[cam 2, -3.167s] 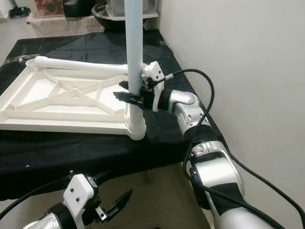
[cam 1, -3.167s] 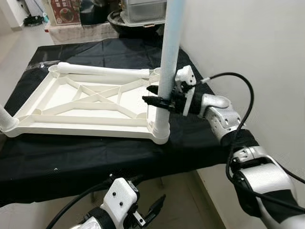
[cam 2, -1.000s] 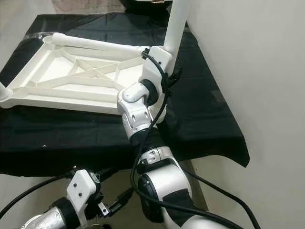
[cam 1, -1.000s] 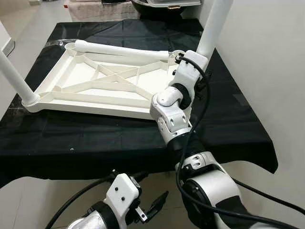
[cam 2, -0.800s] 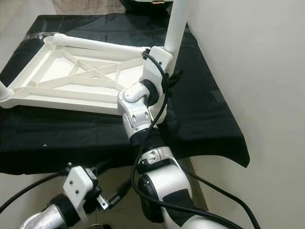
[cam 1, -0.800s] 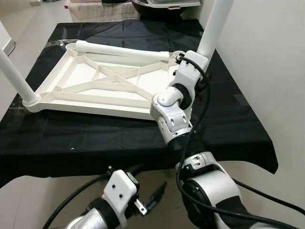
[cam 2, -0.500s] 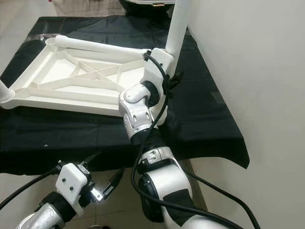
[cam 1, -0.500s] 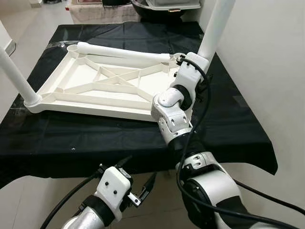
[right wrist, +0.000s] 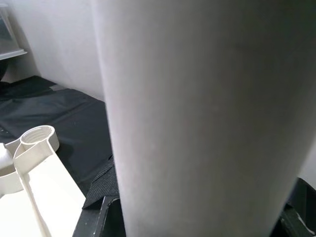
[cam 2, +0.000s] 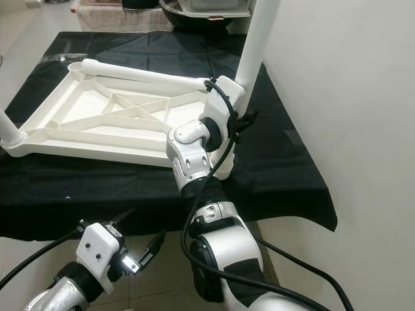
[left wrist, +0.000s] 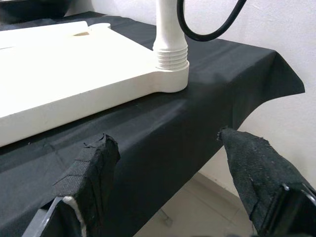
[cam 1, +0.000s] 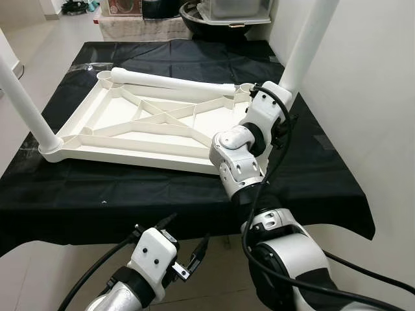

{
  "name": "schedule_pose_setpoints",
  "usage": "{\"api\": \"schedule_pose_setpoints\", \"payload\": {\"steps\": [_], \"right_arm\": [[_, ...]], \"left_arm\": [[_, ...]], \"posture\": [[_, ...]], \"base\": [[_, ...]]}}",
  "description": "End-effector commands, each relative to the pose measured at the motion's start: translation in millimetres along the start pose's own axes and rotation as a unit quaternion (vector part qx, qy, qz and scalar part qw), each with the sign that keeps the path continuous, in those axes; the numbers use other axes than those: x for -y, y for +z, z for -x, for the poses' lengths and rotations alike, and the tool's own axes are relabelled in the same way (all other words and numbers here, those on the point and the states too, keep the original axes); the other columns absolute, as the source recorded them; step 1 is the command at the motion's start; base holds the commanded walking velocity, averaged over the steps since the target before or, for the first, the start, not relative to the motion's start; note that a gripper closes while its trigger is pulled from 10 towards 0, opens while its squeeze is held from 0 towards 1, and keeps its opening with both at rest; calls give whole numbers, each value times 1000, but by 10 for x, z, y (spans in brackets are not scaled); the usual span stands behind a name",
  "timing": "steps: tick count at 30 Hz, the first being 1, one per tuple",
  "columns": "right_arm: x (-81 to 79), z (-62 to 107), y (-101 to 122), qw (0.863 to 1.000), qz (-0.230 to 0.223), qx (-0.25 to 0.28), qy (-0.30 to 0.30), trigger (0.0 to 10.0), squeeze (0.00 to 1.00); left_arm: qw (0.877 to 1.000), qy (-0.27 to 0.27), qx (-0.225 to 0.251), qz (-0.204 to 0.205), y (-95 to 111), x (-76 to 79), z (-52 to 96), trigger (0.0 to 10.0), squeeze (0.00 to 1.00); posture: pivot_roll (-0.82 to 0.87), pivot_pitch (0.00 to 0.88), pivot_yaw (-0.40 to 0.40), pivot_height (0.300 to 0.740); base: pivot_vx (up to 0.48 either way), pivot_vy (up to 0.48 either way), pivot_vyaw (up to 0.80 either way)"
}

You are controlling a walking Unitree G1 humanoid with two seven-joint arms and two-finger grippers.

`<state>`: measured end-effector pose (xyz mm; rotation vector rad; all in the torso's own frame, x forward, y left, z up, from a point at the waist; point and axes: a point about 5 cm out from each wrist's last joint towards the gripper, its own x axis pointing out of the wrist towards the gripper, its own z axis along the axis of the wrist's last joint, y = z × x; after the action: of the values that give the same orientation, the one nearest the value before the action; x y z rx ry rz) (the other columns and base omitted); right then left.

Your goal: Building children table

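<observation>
A white children's table top (cam 1: 123,146) lies upside down on a black cloth. One white leg (cam 1: 21,102) stands in its near left corner. Another leg (cam 1: 303,48) rises tilted from the near right corner (left wrist: 169,74), and my right gripper (cam 2: 241,122) is shut around it low down, one fingertip (right wrist: 102,186) showing beside the white tube. A loose leg (cam 1: 170,81) lies along the far edge, by an empty threaded socket (right wrist: 38,136). My left gripper (left wrist: 165,148) hangs open below the table's front edge, nothing between its fingers (left wrist: 91,170).
The black cloth (cam 1: 318,175) drapes over the table's front and right edges. A white wall (cam 1: 376,97) stands close on the right. A dark bowl with a clear container (cam 1: 228,13) sits beyond the far end. Bare floor lies under the front edge.
The camera has shifted and pulled back. My right gripper has stayed on the corner leg, which now leans more. My left gripper has barely moved and is still below the table's front edge.
</observation>
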<state>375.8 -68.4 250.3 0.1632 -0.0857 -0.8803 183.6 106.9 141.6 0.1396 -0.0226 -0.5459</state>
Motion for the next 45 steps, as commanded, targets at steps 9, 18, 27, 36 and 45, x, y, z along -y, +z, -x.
{"api": "schedule_pose_setpoints", "payload": {"steps": [9, 18, 27, 36, 45], "right_arm": [[164, -48, -544, 991, 40, -128, -24, 10000, 718], [102, 8, -518, 992, 23, -123, 2, 10000, 1000], [25, 96, -528, 989, 12, -126, 75, 10000, 0], [162, 132, -628, 983, 26, -133, 120, 10000, 0], [248, 167, -743, 969, 49, -117, 211, 10000, 0]], "left_arm": [[1000, -5, -12, 5, -62, 25, -7, 10000, 0], [1000, -7, -14, 6, -69, 19, -6, 10000, 0], [1000, -11, -16, 6, -87, 10, -28, 10000, 0], [1000, -13, -15, 6, -107, -10, -67, 10000, 0], [1000, -13, -18, 2, -144, -41, -105, 10000, 0]], "posture": [[173, 174, -31, 740], [172, 174, -28, 740], [159, 166, -18, 740], [144, 157, -18, 740], [141, 140, -13, 740]], "base": [[0, 0, 0], [0, 0, 0], [0, 0, 0], [0, 0, 0], [0, 0, 0]]}}
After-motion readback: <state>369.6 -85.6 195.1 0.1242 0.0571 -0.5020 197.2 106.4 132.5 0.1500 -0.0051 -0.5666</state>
